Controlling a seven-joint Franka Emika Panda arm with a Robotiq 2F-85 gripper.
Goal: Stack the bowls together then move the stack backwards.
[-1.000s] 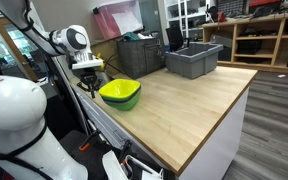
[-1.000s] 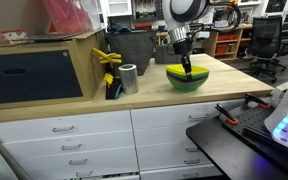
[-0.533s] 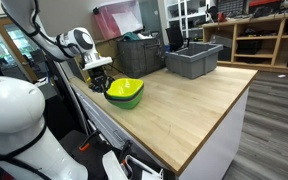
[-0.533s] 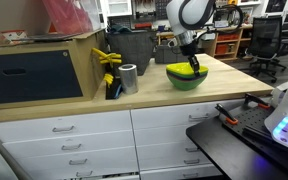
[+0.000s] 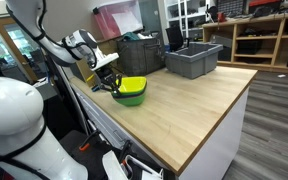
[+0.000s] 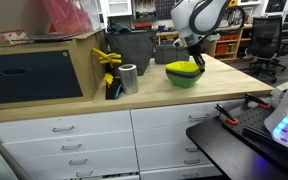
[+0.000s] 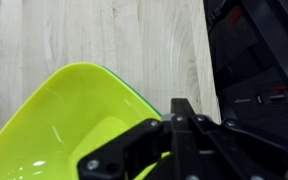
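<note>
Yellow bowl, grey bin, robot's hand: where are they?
Yellow bowl (image 5: 133,84), in an exterior view, inside surface.
Grey bin (image 5: 190,65), in an exterior view, front wall.
Hand (image 5: 115,87), in an exterior view, between its fingertips.

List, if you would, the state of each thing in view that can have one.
pincer: shut on the rim of the stack
yellow bowl: upright, nested in the green bowl
green bowl: upright, holding the yellow bowl
grey bin: upright, open at the top, contents hidden
drawers: shut
</note>
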